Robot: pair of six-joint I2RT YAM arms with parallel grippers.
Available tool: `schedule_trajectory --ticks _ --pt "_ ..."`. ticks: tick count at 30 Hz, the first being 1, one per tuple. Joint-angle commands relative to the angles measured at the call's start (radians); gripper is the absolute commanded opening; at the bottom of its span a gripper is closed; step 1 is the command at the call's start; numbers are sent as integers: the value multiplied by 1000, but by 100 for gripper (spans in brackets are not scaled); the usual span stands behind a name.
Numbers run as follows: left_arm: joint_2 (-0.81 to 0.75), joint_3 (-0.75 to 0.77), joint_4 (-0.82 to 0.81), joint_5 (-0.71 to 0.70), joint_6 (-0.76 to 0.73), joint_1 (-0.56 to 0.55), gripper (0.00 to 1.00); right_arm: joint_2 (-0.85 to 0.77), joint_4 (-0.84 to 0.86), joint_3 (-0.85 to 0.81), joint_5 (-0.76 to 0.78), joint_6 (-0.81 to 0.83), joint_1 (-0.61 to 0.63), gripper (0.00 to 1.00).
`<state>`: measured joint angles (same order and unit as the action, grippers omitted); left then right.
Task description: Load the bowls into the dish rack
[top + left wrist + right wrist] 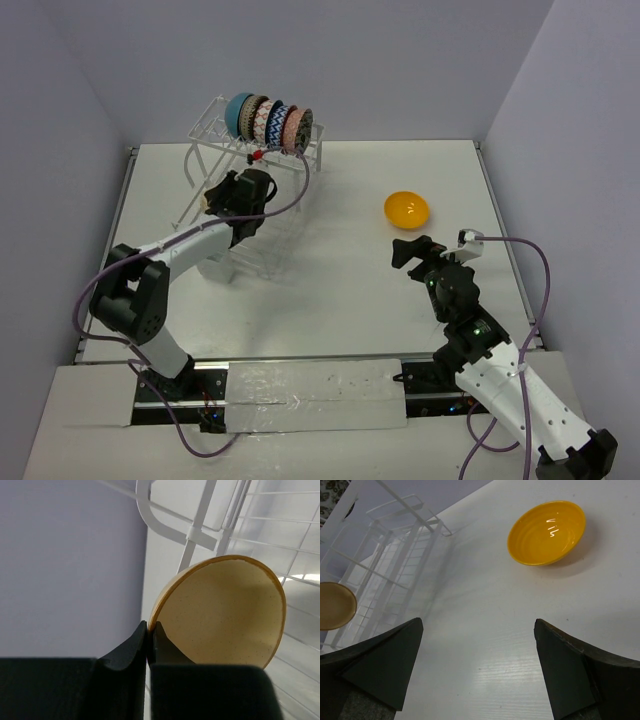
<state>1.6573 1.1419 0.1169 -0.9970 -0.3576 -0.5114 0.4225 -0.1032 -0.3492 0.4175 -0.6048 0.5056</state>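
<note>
- The tan bowl (225,615) is gripped by its rim in the left tool (149,631). The tool's two black fingers are pressed almost together on the edge of the rim. The bowl stands on edge, with its speckled inside facing the left wrist camera.
- Thin white wires of the dish rack (207,125) run just behind and above the held bowl. In the top view the left tool is at the near side of the rack, lower than the top tier.
- Six bowls stand on edge, side by side, in the slots of the top tier. The teal bowl (240,108) is at the left end. After it come a dark brown one, a cream one with a red pattern, a blue patterned one and a salmon one, with the grey patterned bowl (304,126) at the right end.
- The orange-yellow bowl (407,208) sits open side up on the white table (350,300), well apart from the rack and to its right.
- The right tool (425,255) is near this bowl, on its near side and not touching it. Its fingers are spread wide with nothing between them. In the right wrist view the bowl lies ahead, beyond the fingertips.
</note>
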Motion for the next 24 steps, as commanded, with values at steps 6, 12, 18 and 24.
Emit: schedule_trajectory --ticks 6,12,18,24 --pt "-10 -145 -736 -52 -682 -52 0 19 42 13 24 0 -9 100" --pt "94 -154 -988 -65 -917 -76 0 21 42 13 26 0 -10 100" --pt "151 -203 -1143 -39 -1004 -95 0 19 45 19 20 -3 -12 100" --pt "164 -272 -1238 -6 -1038 -119 0 10 43 22 21 -4 -16 100"
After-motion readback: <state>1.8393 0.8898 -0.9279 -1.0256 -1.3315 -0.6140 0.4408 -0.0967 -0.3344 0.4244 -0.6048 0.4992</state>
